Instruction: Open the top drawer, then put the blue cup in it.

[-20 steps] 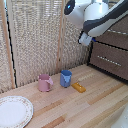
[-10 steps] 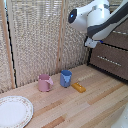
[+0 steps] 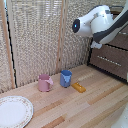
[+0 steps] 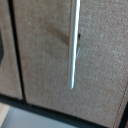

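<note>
Since a second ago we see the arm (image 3: pixel 102 24) has swung toward the exterior view's right, closer to the dresser (image 3: pixel 112 56); the blue cup (image 3: pixel 65 78) has stayed put on the wooden table (image 3: pixel 75 107), between the pink mug (image 3: pixel 44 83) and a small orange block (image 3: pixel 78 87); a white plate (image 3: pixel 14 111) lies near the table's edge; the wrist view fills with the top drawer (image 4: pixel 45 55) and its silver bar handle (image 4: pixel 74 45), the drawer front appearing shut; the fingers are not visible, so we cannot tell the gripper's spread.
</note>
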Tool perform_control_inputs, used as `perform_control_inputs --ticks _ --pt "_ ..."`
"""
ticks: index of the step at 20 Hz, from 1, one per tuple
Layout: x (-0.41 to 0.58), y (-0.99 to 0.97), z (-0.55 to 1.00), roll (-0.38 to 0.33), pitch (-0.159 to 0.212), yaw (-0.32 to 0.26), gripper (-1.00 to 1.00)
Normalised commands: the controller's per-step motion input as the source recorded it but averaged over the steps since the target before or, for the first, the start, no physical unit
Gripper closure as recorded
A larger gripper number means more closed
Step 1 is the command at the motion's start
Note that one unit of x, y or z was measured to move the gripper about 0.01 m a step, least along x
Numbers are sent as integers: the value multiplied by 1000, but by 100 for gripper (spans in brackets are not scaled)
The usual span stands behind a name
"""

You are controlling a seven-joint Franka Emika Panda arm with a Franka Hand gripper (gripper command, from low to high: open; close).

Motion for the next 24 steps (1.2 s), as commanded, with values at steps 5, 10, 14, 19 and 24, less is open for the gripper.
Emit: perform_control_inputs --ticks 5,10,14,19,24 --pt "0 -514 0 -54 47 208 -100" --pt "-41 -401 87 0 40 261 -100" --pt "-119 -426 159 -4 0 241 -100" --pt "-183 -577 262 0 -1 152 -100" --pt "-55 -701 205 22 -3 10 -100"
